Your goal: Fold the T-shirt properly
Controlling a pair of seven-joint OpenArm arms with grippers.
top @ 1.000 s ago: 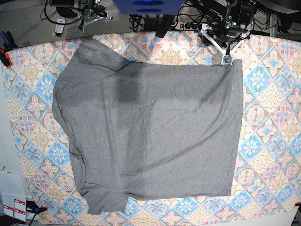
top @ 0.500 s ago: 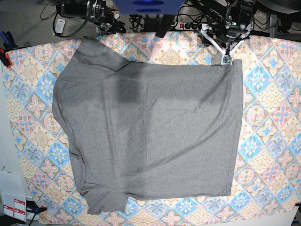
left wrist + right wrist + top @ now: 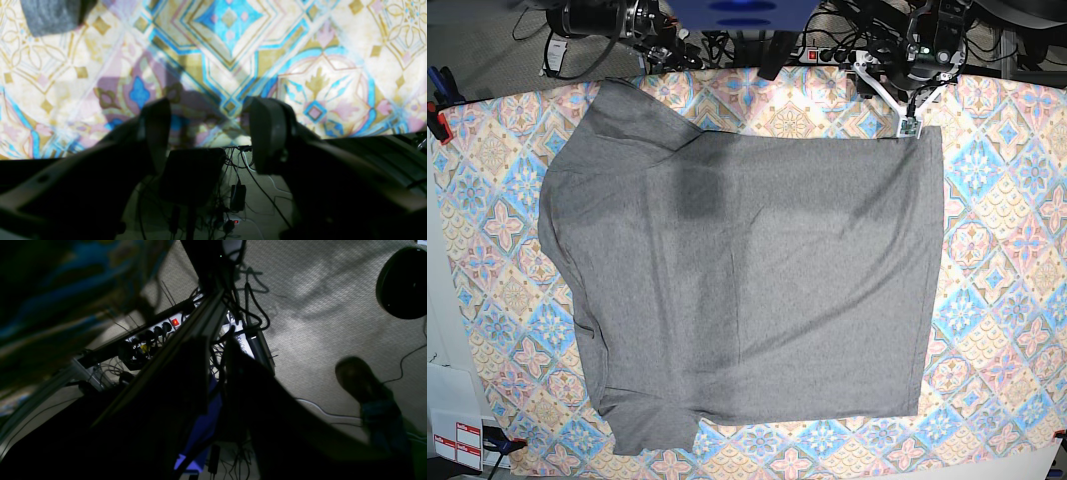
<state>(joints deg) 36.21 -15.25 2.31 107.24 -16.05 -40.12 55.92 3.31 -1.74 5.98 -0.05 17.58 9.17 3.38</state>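
While the T-shirt (image 3: 747,290) lay flat and unfolded on the table (image 3: 1007,250), the left pincer (image 3: 206,133) gaped empty; the right pincer's state was unclear.

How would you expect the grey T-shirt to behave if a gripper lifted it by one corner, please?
The T-shirt would probably drape limply: it lies flat with soft wrinkles. It likely drags rather than slides on the tablecloth, both being cloth.

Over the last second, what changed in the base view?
The right arm at the table's far edge swung from reaching toward the T-shirt to lying back along that edge. Nothing was grasped or released. The left gripper kept hovering open by the shirt's far corner; shirt and tablecloth did not move.
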